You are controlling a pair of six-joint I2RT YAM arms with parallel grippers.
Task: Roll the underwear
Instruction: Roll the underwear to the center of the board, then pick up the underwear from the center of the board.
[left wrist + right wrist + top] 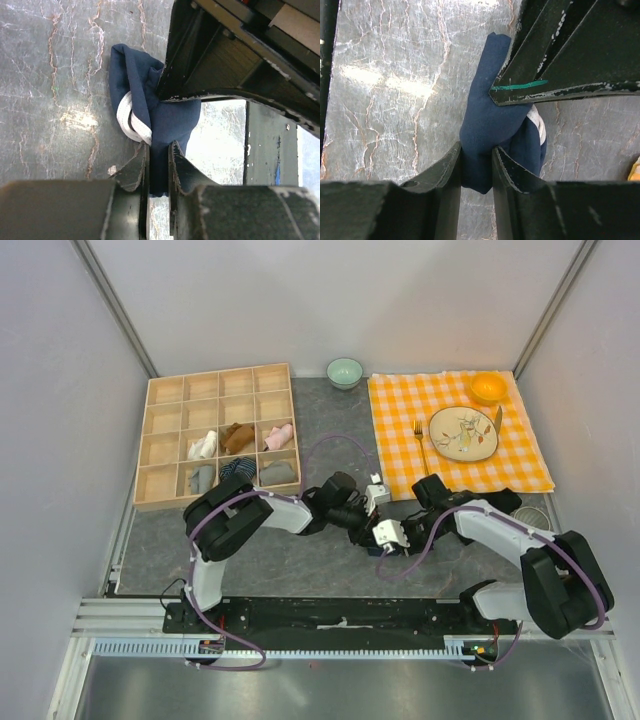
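Underwear [136, 75]: navy blue with white trim, bunched into a crumpled wad on the grey marbled tabletop [300, 565], near its middle and in front of both arm bases. In the overhead view it is almost wholly hidden between the two wrists.
White trim [131, 120]: a loop of it sticks out on one side of the wad in the left wrist view. The right wrist view shows only a small patch of it.
Left tool [159, 151]: closed, with a fold of the navy fabric pinched between its two fingers [136, 170].
Right tool [476, 154]: partly open on the opposite side of the same wad. The cloth bulges out above its fingertips.
Tools together: they meet tip to tip over the garment, and each shows as a dark frame in the other's wrist view.
Wooden compartment tray [150, 440]: far left of the tabletop. It holds several small rolled garments in its nearer cells, well apart from the underwear.
Orange checked cloth [400, 430]: far right. It carries a patterned plate [463, 433], a fork [420, 445] and an orange bowl [488, 387].
Pale green bowl [345, 371]: at the back edge, between tray and cloth.
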